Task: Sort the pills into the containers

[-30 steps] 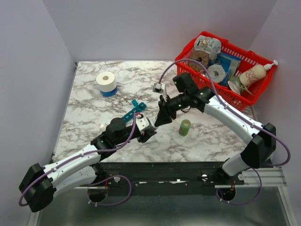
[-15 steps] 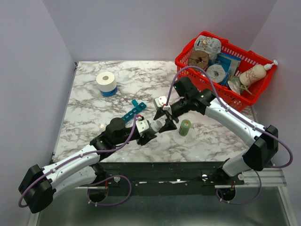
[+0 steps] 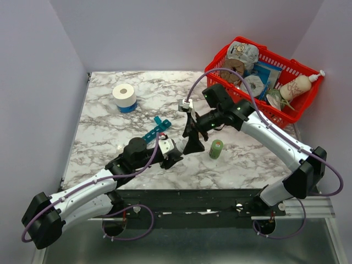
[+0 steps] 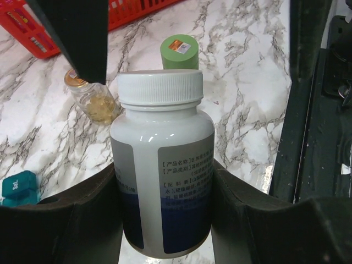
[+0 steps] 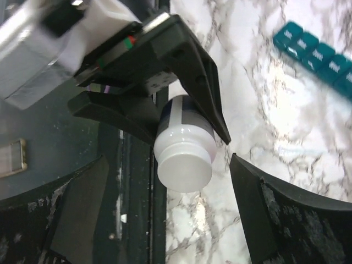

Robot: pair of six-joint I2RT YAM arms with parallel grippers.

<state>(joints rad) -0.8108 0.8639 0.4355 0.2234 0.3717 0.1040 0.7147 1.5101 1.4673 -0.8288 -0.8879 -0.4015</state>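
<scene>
My left gripper is shut on a white pill bottle with a blue label and a white screw cap, held tilted well above the table. In the top view this gripper sits near the table's front edge. My right gripper stands open around the bottle's cap, with a gap on both sides. From above, the right gripper hides the bottle. The teal containers strip lies just beyond the left gripper, and shows in the wrist views. A small clear vial holds yellowish pills.
A green-capped bottle stands right of the grippers. A red basket full of goods fills the back right corner. A white paper roll stands at the back left. The table's dark front edge is close by.
The right gripper's jaws have opened wide around the bottle's cap after turning at the wrist. The left gripper and its bottle have stayed put.
</scene>
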